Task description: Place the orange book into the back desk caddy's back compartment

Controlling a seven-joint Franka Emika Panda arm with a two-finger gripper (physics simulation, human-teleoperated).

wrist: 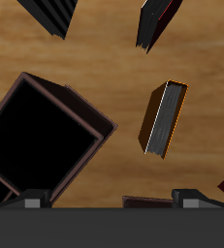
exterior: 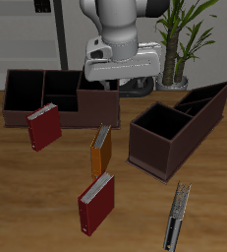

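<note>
Nearest the tabletop's [exterior: 213, 212] front edge lies a thin grey book [exterior: 176, 217], with a red book [exterior: 96, 202] beside it, a little farther back. Behind that one the orange book [exterior: 101, 150] stands on edge near the tabletop's middle, untouched and well apart from the claw [exterior: 125, 84]. A second red book [exterior: 44, 126] stands just in front of the back caddy [exterior: 56, 96], which runs along the back edge; its back compartment [exterior: 61, 87] is the middle section. The caddy with a diagonal divider [exterior: 179, 128] sits nearby, angled toward the back edge. The arm hangs high over the back caddy's end with its wrist pointing straight down. In the wrist view the orange book [wrist: 163, 118] shows its dark grey page edges, and the corner of a caddy is a dark opening; the exterior view alone shows the whole layout. Only the finger [wrist: 31, 201] tips peek in at the frame's edge, set wide apart, so the claw is open and holds nothing.
</note>
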